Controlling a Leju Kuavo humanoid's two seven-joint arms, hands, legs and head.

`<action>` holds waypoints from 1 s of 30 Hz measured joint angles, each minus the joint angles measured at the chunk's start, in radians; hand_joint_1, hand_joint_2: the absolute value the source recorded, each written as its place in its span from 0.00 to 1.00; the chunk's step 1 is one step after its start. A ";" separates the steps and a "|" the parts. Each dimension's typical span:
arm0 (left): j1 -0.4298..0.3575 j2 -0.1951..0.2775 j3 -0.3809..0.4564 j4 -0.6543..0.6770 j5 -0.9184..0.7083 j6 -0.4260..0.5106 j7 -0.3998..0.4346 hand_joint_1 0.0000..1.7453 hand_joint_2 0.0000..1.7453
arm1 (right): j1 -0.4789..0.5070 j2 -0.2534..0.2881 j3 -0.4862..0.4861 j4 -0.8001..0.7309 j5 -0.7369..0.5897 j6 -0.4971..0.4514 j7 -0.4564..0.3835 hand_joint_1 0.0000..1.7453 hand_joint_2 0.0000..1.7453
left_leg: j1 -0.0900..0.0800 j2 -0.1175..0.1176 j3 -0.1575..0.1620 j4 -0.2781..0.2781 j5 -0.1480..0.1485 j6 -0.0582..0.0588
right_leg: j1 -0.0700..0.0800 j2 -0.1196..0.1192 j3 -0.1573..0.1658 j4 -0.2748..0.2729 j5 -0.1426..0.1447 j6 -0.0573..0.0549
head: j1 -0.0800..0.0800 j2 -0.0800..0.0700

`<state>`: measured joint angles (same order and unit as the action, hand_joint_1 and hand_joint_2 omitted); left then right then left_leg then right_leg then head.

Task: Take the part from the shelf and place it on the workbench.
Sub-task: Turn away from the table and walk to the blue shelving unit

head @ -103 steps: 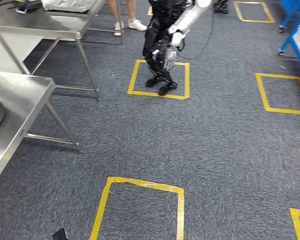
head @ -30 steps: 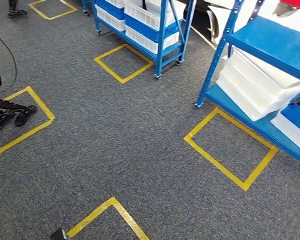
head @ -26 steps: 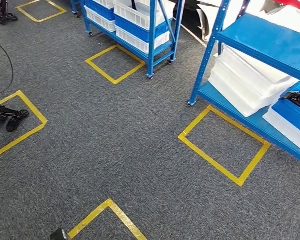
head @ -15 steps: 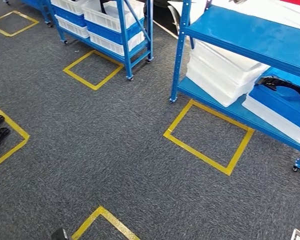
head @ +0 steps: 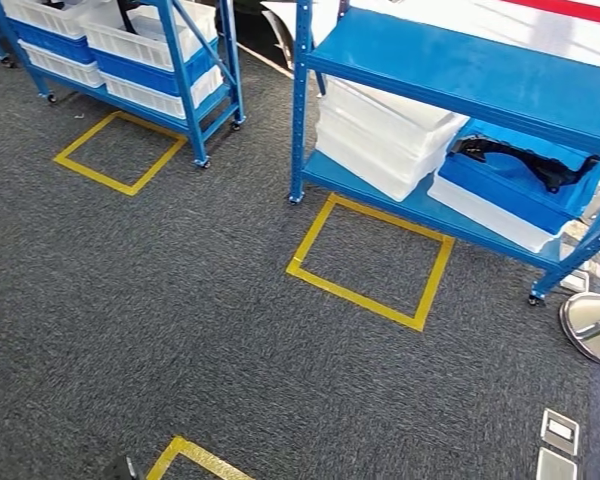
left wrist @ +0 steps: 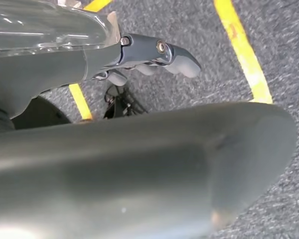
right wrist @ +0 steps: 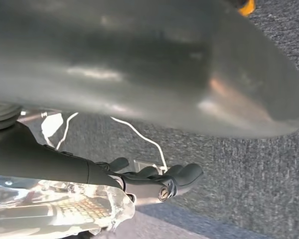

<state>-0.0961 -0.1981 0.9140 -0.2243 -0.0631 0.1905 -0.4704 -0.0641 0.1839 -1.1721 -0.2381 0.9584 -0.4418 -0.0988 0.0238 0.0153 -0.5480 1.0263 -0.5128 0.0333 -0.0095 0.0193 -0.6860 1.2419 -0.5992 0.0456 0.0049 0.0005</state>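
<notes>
Head view: blue shelf [head: 463, 75]; black part [head: 520, 158] lying in a blue bin [head: 508, 190] on its lower level, beside stacked white trays [head: 380, 135].

Left wrist view: left hand [left wrist: 155, 55] over grey carpet, fingers extended, holding nothing.

Right wrist view: right hand [right wrist: 159, 181], fingers extended, empty.

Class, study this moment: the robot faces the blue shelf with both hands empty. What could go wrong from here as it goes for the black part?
1. The black part lies in a blue tray under the upper shelf board; a reaching hand may strike that board.
2. The shelf post and white trays stand close by; an arm could bump them.
</notes>
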 joint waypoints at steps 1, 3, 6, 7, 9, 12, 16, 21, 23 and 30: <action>0.001 0.000 0.000 0.000 0.000 0.000 0.000 0.00 0.00 | 0.000 0.000 0.000 0.000 0.002 0.001 0.000 0.00 0.00 | 0.000 0.014 0.002 0.000 -0.003 0.000 | -0.003 -0.008 -0.025 0.046 -0.009 0.004 | 0.000 0.000; 0.001 0.000 0.000 0.000 0.000 0.000 -0.001 0.00 0.00 | 0.002 0.000 0.000 0.000 0.004 0.002 0.000 0.00 0.00 | 0.000 0.036 0.010 0.000 -0.010 -0.003 | -0.006 -0.017 -0.018 0.024 0.028 0.007 | 0.000 0.000; 0.001 0.000 0.000 0.000 0.000 0.000 -0.001 0.00 0.00 | 0.002 0.000 0.000 0.000 0.007 0.004 0.000 0.00 0.00 | -0.004 0.063 0.027 0.000 -0.025 -0.016 | 0.002 -0.075 0.076 -0.169 0.118 -0.006 | 0.000 0.000; 0.001 0.000 0.000 0.000 0.000 0.000 0.000 0.00 0.00 | 0.000 0.000 0.000 0.000 0.008 0.004 0.000 0.00 0.00 | -0.006 0.072 0.031 0.000 -0.030 -0.022 | 0.008 -0.091 0.091 -0.203 0.126 -0.013 | -0.001 0.000; 0.001 0.000 0.000 0.000 0.000 0.000 0.000 0.00 0.00 | -0.001 0.000 0.001 0.000 0.009 0.005 0.000 0.00 0.00 | -0.009 0.092 0.039 -0.004 -0.035 -0.033 | 0.016 -0.086 0.091 -0.216 0.123 -0.028 | -0.002 0.000; -0.003 -0.001 0.000 0.000 0.000 -0.001 0.000 0.00 0.00 | 0.000 0.000 0.003 0.000 0.011 0.005 -0.001 0.00 0.00 | -0.005 0.068 0.041 0.016 -0.062 -0.045 | 0.008 -0.052 0.099 -0.229 0.127 -0.047 | -0.003 0.000; 0.001 0.000 0.000 0.000 0.000 -0.002 0.000 0.00 0.00 | -0.005 0.000 0.007 0.000 0.015 0.008 0.005 0.00 0.00 | -0.005 -0.003 -0.079 0.251 -0.157 -0.047 | 0.009 -0.003 0.106 -0.233 0.125 -0.065 | -0.007 0.000; 0.000 0.001 0.000 0.000 0.000 -0.008 -0.002 0.00 0.00 | 0.000 0.000 0.018 0.002 0.039 0.028 0.051 0.00 0.00 | -0.005 -0.011 -0.046 0.082 -0.006 -0.037 | 0.012 0.034 0.129 -0.228 0.107 -0.057 | -0.007 0.000; -0.003 0.001 0.000 0.000 0.000 -0.016 -0.007 0.00 0.00 | 0.000 0.001 0.022 0.004 0.045 0.036 0.059 0.00 0.00 | -0.009 -0.015 -0.025 0.019 0.015 -0.030 | 0.013 0.038 0.130 -0.225 0.101 -0.046 | -0.006 0.000; -0.003 0.000 0.000 0.000 0.000 -0.022 -0.015 0.00 0.00 | -0.001 0.001 0.026 0.006 0.053 0.054 0.067 0.00 0.00 | -0.005 -0.006 -0.012 0.007 0.009 -0.003 | 0.004 -0.004 0.043 -0.037 -0.003 -0.009 | -0.004 0.000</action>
<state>-0.0992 -0.1985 0.9136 -0.2243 -0.0629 0.1686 -0.4850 -0.0651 0.1846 -1.1457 -0.2323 1.0109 -0.3882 -0.0320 0.0185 0.0093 -0.5600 1.0328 -0.5041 0.0307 -0.0057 0.0153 -0.6425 1.2046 -0.6023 0.0366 0.0004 0.0004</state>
